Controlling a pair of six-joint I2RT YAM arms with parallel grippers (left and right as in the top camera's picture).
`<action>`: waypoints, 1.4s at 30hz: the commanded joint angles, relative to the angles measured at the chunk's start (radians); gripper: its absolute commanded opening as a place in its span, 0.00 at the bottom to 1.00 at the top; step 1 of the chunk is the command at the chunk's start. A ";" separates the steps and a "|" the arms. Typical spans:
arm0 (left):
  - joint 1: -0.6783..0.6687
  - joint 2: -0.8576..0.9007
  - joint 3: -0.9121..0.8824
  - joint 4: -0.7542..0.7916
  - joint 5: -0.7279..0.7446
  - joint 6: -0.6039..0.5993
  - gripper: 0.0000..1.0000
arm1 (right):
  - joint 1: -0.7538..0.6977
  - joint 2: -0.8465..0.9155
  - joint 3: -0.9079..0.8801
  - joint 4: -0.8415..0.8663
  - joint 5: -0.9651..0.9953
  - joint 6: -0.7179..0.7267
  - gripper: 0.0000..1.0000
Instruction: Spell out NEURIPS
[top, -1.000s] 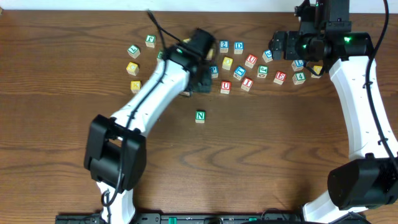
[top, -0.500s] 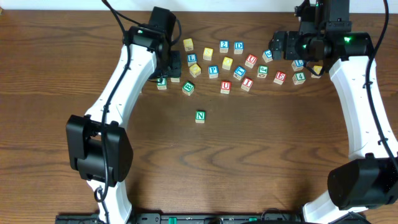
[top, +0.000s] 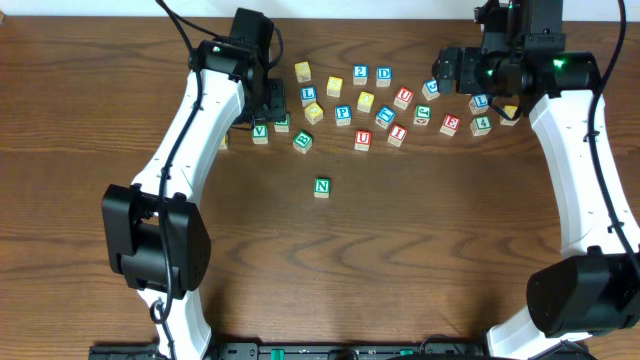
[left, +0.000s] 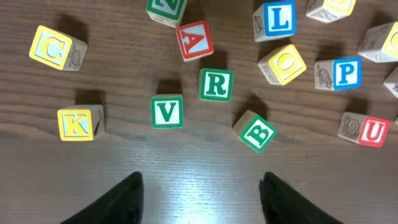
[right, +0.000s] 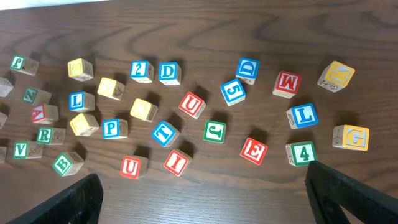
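Note:
The green N cube (top: 322, 187) sits alone toward the table's middle. Behind it lies a loose cluster holding green R (left: 216, 84), blue P (left: 341, 73), red U (right: 130, 167), red I (right: 176, 162) and red E (right: 254, 150). My left gripper (left: 202, 179) hovers open over bare wood just in front of green V (left: 166, 112) and R, with nothing between its fingers. In the overhead view it (top: 266, 104) is at the cluster's left end. My right gripper (right: 202, 177) is open wide above the cluster's right part.
Other cubes lie among them: green B (left: 255, 131), red A (left: 194, 40), yellow K (left: 76, 123), yellow C (left: 53, 50), blue L (left: 278, 18), a second red U (right: 192, 104), green 4 (right: 301, 153), blue 2 (right: 140, 70) and D (right: 168, 72).
The left arm has swung from the cluster's middle to its left end, uncovering the V, R and B cubes, and its jaws have spread. The right arm has not moved.

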 joint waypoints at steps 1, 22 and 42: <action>0.005 -0.015 0.025 0.002 -0.013 0.006 0.68 | 0.003 0.002 0.018 0.004 0.005 0.005 0.99; 0.003 -0.014 0.024 0.098 -0.012 0.026 0.98 | 0.005 0.002 0.018 0.015 0.004 0.006 0.99; 0.003 -0.013 0.201 0.040 -0.001 0.119 0.90 | 0.022 0.013 0.018 0.018 0.004 0.029 0.99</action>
